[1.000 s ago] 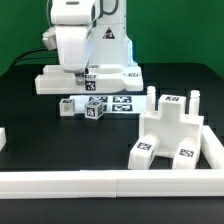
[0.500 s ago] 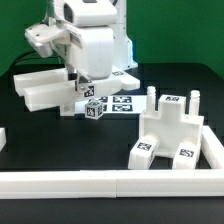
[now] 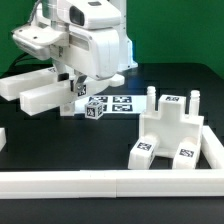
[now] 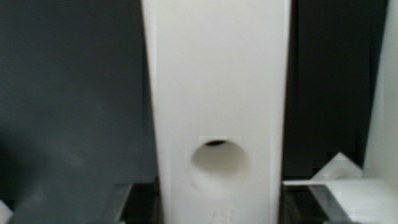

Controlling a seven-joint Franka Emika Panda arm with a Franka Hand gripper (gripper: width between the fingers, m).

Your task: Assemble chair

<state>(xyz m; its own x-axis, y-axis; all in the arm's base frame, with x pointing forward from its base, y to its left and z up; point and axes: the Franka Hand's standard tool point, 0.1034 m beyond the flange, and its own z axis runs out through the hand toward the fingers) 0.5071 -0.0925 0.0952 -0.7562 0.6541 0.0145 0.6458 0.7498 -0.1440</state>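
My gripper (image 3: 69,84) is shut on a long white chair part (image 3: 35,92) and holds it tilted above the table at the exterior view's left. In the wrist view this part (image 4: 214,70) runs as a broad white bar with a round hole (image 4: 217,152), between my dark fingers (image 4: 139,203). A partly built chair section (image 3: 165,128) with two upright pegs and marker tags stands on the table at the right. Two small tagged blocks (image 3: 95,109) lie near the middle.
The marker board (image 3: 122,103) lies flat behind the blocks. A long plain white rail (image 3: 110,182) runs along the front and up the right side (image 3: 212,150). A small white piece (image 3: 2,138) shows at the left edge.
The white part has stayed up off the table in my gripper, swung toward the exterior view's left and tilted. The arm has turned with it.
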